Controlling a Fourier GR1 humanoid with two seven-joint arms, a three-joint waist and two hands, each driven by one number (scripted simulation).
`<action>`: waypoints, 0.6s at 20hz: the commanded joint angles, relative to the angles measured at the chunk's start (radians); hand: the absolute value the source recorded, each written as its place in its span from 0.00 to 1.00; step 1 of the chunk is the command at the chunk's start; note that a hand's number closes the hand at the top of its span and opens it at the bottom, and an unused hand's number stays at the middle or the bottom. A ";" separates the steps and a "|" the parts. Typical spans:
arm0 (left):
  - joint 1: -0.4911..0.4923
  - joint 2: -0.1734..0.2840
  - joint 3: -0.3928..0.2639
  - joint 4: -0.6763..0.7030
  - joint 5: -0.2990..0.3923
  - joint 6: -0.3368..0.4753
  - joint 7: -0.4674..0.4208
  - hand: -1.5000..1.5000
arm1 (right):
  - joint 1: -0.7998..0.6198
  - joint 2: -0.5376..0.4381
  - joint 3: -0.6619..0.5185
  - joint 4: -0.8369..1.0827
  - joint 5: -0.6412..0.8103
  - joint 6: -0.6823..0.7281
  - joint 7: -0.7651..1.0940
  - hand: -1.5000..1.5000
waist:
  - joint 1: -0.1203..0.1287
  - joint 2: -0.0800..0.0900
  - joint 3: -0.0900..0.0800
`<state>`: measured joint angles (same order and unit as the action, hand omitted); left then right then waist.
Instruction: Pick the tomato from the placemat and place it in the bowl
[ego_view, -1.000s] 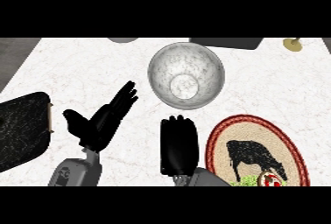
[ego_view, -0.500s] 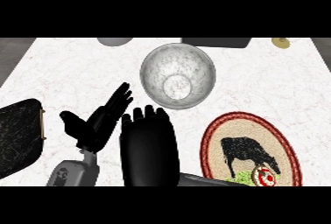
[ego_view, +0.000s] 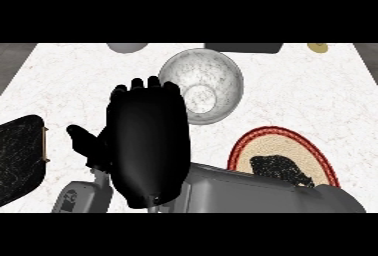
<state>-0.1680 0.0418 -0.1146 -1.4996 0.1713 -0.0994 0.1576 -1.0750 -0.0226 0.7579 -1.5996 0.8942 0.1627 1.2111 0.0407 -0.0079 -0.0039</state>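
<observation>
Right hand (ego_view: 148, 145) fills the mid-left of the head view, back of the hand twd the camera, fingers curled down, only the knuckles showing at 12 o'clock, can't see if it holds anything. Its grey forearm (ego_view: 258, 192) runs off to 4 o'clock, lying across the lower edge of the placemat (ego_view: 295, 150).

Left hand (ego_view: 87, 147) peeks out at 9 o'clock of the right hand, mostly hidden behind it; thumb sticks out to 10 o'clock; can't tell how its fingers sit.

Bowl (ego_view: 203, 85), silvery w/ a marbled inside, sits at 1 o'clock of the right hand, the hand overlapping its left rim. Placemat is round, red-bordered, black animal shape in the middle, at 3–4 o'clock of the hand.

Tomato: not visible, so position, pointing & long axis can't be told.

Dark tray-like slab (ego_view: 18, 160) at far 9 o'clock.
</observation>
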 joint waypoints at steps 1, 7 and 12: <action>0.013 0.004 -0.001 -0.005 -0.004 0.000 0.006 0.50 | -0.123 0.021 -0.070 0.092 -0.034 0.034 0.226 1.00 | -0.002 0.001 0.001; -0.011 0.029 0.032 -0.050 0.025 -0.007 0.052 0.50 | -0.155 0.022 -0.155 0.245 -0.047 -0.079 0.102 1.00 | -0.007 0.008 0.002; 0.046 0.007 0.003 -0.020 -0.001 -0.016 -0.021 0.50 | -0.115 0.022 -0.202 0.441 0.041 -0.215 -0.073 1.00 | -0.016 0.013 0.003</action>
<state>-0.1568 0.0453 -0.1120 -1.5295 0.1665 -0.0953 0.1696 -1.2031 -0.0109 0.5725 -1.2685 0.8954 0.0717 1.1033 0.0290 0.0022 -0.0015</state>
